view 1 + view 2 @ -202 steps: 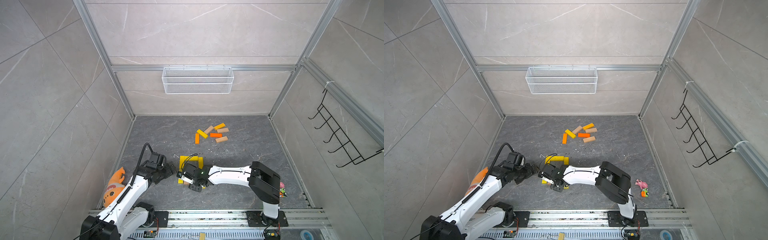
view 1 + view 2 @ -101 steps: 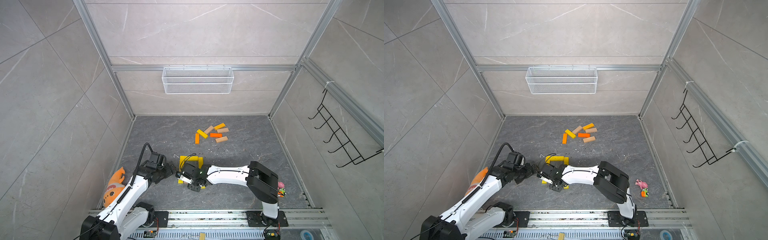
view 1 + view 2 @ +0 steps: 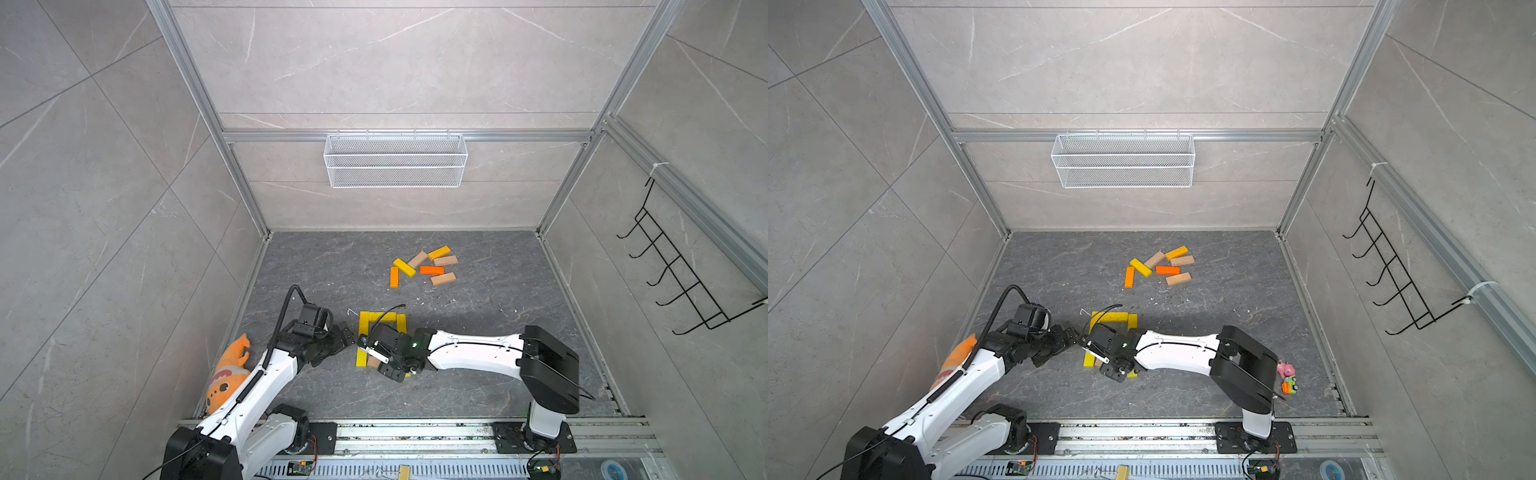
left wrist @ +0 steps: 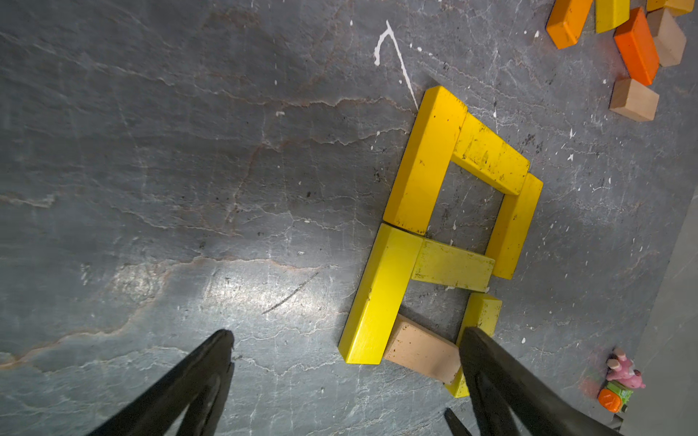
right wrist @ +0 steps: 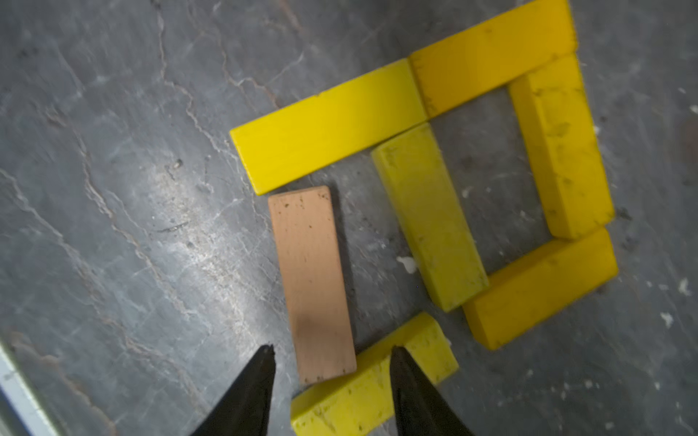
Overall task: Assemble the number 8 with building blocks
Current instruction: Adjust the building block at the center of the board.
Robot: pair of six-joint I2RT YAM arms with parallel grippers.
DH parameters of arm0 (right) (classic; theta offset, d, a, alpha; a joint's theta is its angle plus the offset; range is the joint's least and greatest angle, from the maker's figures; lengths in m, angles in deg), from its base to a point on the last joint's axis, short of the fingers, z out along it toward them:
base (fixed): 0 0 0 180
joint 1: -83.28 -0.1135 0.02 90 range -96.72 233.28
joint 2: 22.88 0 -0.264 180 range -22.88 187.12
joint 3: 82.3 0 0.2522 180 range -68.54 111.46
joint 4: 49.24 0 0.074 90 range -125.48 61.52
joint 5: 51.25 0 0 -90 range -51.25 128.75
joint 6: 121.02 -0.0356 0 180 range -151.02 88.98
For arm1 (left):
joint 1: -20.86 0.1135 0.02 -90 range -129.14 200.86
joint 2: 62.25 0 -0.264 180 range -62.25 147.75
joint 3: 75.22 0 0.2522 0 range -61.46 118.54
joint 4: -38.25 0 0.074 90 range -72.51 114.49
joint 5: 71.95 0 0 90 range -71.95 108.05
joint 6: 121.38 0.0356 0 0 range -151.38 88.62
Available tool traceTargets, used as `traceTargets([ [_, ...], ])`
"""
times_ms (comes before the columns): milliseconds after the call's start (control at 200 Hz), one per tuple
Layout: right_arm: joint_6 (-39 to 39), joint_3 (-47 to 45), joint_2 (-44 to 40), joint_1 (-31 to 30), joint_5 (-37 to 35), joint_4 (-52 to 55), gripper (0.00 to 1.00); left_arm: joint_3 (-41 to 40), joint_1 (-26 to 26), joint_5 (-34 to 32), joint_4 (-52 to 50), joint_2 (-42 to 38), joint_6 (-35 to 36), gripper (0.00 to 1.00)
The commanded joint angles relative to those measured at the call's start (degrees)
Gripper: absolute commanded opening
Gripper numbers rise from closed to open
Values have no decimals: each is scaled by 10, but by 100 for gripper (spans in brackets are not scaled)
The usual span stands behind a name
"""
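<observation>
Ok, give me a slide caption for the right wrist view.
Open right gripper at the end of a tan block among six yellow blocks.

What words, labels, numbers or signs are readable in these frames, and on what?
No readable text anywhere.
building blocks: scuff marks only, no print.
blue round mark by the base rail: too small to read.

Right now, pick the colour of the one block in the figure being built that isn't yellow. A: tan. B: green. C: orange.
A: the tan block lies flat across the figure's end nearest the robot, and the six yellow blocks make up the rest.
</observation>
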State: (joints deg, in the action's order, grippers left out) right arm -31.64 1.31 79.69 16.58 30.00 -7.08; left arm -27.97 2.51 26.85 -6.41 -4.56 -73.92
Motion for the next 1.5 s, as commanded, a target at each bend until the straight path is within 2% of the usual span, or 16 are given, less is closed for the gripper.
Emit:
traceTargets([
  [0, -163, -41, -52, -2, -31, -20, 51, -6, 0, 21, 16, -1, 14, 95],
  [150, -322, -80, -82, -4, -53, -11, 48, -13, 0, 45, 34, 3, 22, 92],
  [329, -415, -122, -93, -5, -49, -30, 41, -19, -7, 58, 46, 9, 29, 86],
  [719, -473, -142, -56, -2, -12, -84, 38, -34, -23, 63, 75, 18, 16, 83],
  [1208, -503, -140, -31, 1, -57, -47, 38, -36, -29, 59, 83, 22, 10, 83],
  [1493, -516, -147, -22, 1, -46, -74, 39, -37, -31, 58, 86, 24, 10, 83],
])
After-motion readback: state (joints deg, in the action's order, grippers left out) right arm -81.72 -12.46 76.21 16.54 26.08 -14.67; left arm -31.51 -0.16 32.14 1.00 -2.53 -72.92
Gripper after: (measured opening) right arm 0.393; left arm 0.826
